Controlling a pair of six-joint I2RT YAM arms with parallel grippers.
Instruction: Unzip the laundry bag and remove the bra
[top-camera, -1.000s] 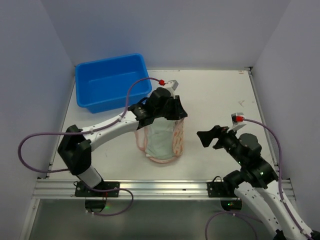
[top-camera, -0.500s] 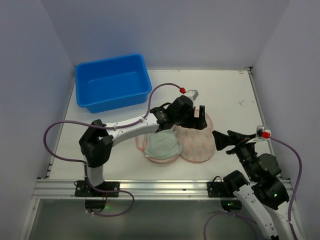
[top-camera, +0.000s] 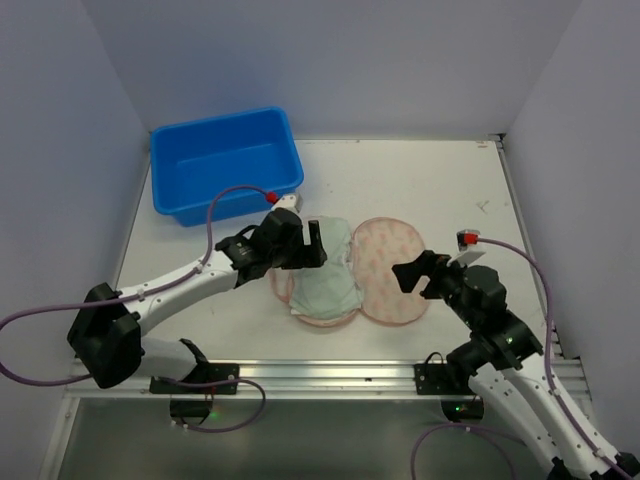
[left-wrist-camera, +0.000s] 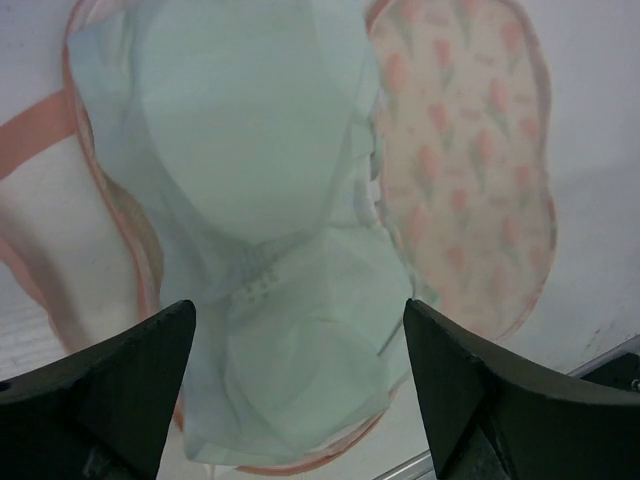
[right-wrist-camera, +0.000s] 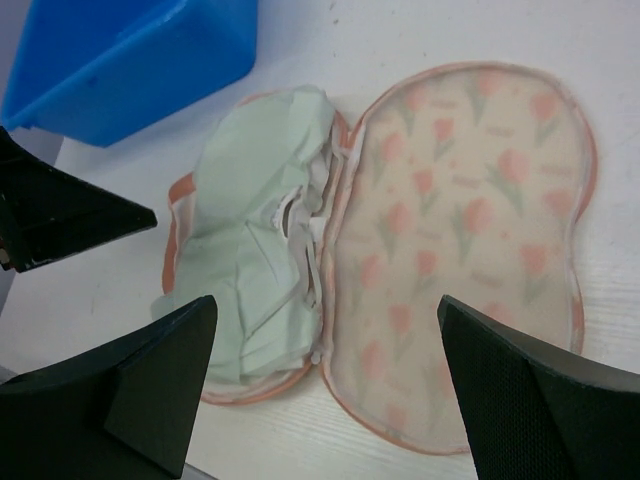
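The laundry bag (top-camera: 392, 272) lies unzipped and spread flat, its flower-print lid (right-wrist-camera: 470, 230) folded out to the right. In the bag's left half rests the mint-green bra (top-camera: 325, 285), crumpled, with white straps showing at the hinge. My left gripper (top-camera: 318, 247) hovers over the bra's upper left edge, open and empty; in the left wrist view (left-wrist-camera: 297, 305) the bra (left-wrist-camera: 260, 200) fills the space between its fingers, and the lid (left-wrist-camera: 460, 170) lies to the right. My right gripper (top-camera: 412, 279) is open at the lid's right edge, above the bag (right-wrist-camera: 325, 300).
A blue tub (top-camera: 225, 165) stands empty at the back left, close behind the left arm; its corner shows in the right wrist view (right-wrist-camera: 130, 50). A metal rail (top-camera: 300, 375) runs along the table's near edge. White walls close in both sides.
The left gripper let go of the lid, which now lies flat on the right, and drew back left over the bra. The right gripper swung away and returned to the lid's edge.
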